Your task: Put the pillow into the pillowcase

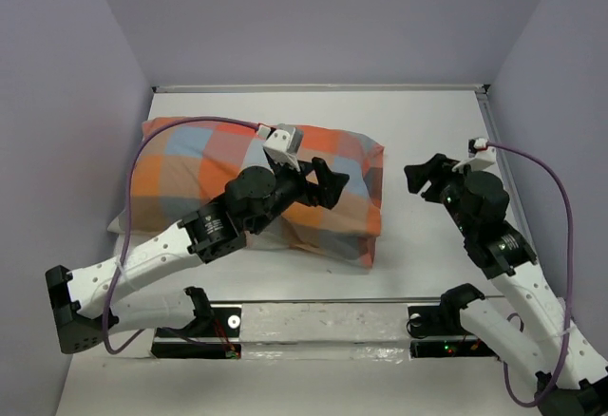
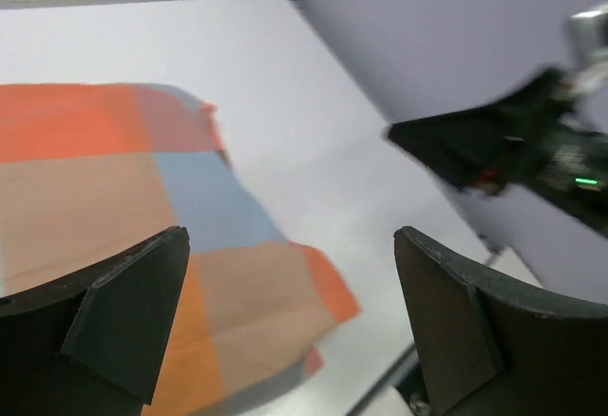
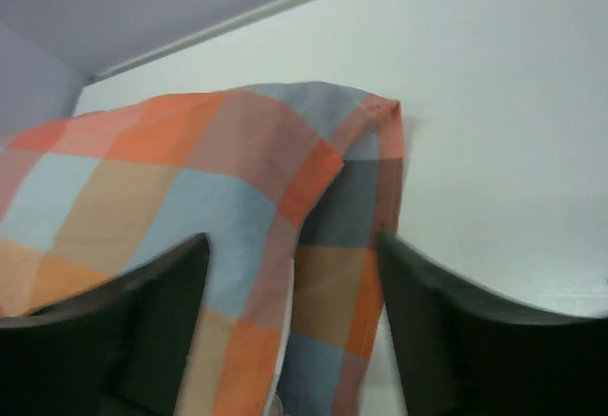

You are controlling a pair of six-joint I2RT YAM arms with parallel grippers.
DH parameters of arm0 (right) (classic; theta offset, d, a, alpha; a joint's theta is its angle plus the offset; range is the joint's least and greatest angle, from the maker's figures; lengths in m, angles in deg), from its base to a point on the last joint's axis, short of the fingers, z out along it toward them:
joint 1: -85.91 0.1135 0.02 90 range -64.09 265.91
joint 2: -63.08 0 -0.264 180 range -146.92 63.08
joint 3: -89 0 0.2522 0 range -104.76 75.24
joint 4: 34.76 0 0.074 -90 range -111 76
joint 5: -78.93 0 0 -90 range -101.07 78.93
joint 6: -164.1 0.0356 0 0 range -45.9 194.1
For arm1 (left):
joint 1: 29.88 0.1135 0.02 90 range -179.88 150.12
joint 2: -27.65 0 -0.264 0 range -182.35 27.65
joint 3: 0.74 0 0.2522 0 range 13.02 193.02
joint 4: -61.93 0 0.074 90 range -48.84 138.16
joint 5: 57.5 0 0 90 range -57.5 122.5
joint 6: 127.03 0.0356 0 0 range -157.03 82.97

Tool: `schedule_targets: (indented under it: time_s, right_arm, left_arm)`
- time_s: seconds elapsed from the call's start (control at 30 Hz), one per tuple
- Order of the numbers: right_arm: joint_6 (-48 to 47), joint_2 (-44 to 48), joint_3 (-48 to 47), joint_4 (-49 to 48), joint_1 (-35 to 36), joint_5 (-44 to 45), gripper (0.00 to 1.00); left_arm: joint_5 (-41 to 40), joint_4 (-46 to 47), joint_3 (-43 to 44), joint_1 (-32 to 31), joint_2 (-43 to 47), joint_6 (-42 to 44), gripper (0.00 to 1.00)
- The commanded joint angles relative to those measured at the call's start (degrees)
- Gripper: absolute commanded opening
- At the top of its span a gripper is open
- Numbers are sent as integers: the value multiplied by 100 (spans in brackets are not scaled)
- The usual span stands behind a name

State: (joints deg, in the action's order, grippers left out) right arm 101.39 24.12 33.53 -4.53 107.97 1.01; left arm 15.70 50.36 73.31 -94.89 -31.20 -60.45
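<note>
Top external | left claw [image 1: 331, 185] spread over pillowcase [image 1: 190, 171] | right claw [image 1: 424, 179] spread, apart | risk: snagging cloth when lifting, tugging pillow [image 1: 118, 223] out leftward

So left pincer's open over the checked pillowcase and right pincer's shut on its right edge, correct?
Not quite: the right pincer is open, gripping nothing, beside the orange, blue and grey-brown checked fabric pillowcase without touching it, as the top external view shows. The left pincer is open over it.

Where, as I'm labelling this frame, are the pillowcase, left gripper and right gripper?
pillowcase [image 1: 185, 164]: top external view, bare checked top face.
left gripper [image 1: 334, 185]: top external view, between its fingertips.
right gripper [image 1: 416, 179]: top external view, between its fingertips.
</note>
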Motion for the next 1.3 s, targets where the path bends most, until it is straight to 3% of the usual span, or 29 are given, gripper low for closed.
schedule_targets:
  time_s: [0.0, 0.1, 0.27, 0.43, 0.5, 0.53, 0.57, 0.6, 0.67, 0.7, 0.83, 0.93, 0.97, 1.0, 1.13, 1.27]
  right_arm:
    - [336, -365, -338, -274, -36, -1758, 90]
    - [837, -1119, 222, -1194, -36, -2279, 97]
    - [1278, -2263, 322, -2243, -36, -2595, 99]
    - [1578, -3108, 173, -3167, -36, -3528, 93]
    - [1569, -3258, 85, -3185, -105, -3511, 76]
    - [1560, -3258, 67, -3185, -158, -3406, 60]
    - [1552, -3250, 41, -3185, -220, -3344, 60]
    - [1551, -3267, -3, -3185, -438, -3309, 32]
    - [1622, -3258, -187, -3185, -720, -3404, 3]
    - [1561, -3250, -379, -3176, -973, -3448, 0]
    - [912, -3004, -1065, -2502, -1222, -3080, 0]
    - [217, -2872, -1531, -1421, -1222, -2509, 46]
    - [102, -2828, -1637, -1114, -1222, -2369, 70]
    - [-64, -2671, -1638, -1041, -1222, -2316, 75]
    - [-75, -2283, -1384, -1093, -1222, -2271, 78]
    - [-145, -2159, -1243, -1137, -1099, -2298, 84]
  left_arm:
    - [-166, -422, -527, 664, -345, 21, 99]
    - [-569, -632, -650, 683, -687, 4, 99]
    - [-105, -229, -1246, 683, -1075, -198, 99]
    - [448, 1264, -1889, 665, -1427, -593, 99]
    - [624, 1772, -1899, 560, -1820, -708, 99]
    - [625, 1923, -1846, 490, -1988, -734, 99]
    - [660, 2064, -1785, 429, -2164, -760, 99]
    - [730, 2222, -1601, 306, -2357, -787, 99]
    - [1002, 2671, -1154, 209, -2964, -787, 99]
    - [1151, 2881, -951, 165, -3366, -726, 99]
    - [1337, 2945, 314, 156, -4055, -454, 99]
    - [1171, 2455, 1150, 173, -3969, -155, 99]
    - [1022, 2357, 1195, 243, -3646, 2, 99]
    - [977, 2164, 1134, 296, -3425, 56, 99]
    - [311, 1618, 380, 577, -1941, 153, 99]
    - [-568, 1084, -1129, 657, 130, -494, 99]
